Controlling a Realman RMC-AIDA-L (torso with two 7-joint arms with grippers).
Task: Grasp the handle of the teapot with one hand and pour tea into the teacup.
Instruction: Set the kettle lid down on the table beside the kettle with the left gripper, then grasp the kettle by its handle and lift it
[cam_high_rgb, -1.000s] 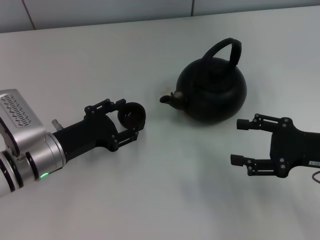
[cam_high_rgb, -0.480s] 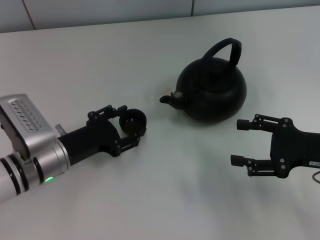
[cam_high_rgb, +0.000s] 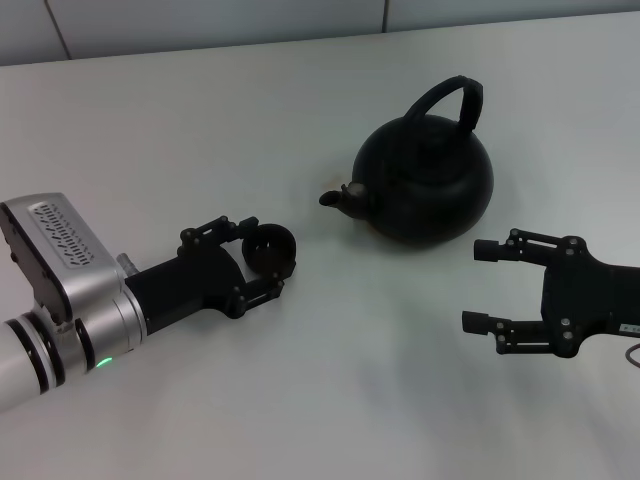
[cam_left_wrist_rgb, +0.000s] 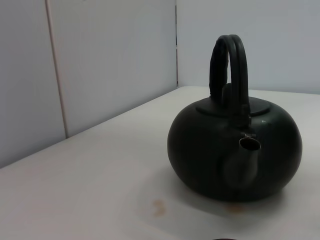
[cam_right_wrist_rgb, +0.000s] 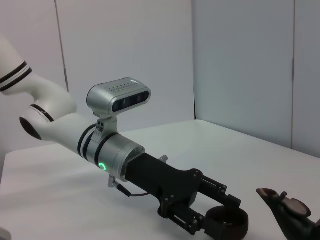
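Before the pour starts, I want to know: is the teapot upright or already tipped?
Upright. The teapot sits flat on the table, handle arching above, untouched; the open right gripper waits beside it.

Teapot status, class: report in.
Teapot untouched, handle free. Left end effector shut on teacup. Right end effector open, beside teapot. Nothing blocking.

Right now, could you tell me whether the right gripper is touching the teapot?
Apart. In the head view, bare table shows between the right gripper, open and hovering, and the teapot.
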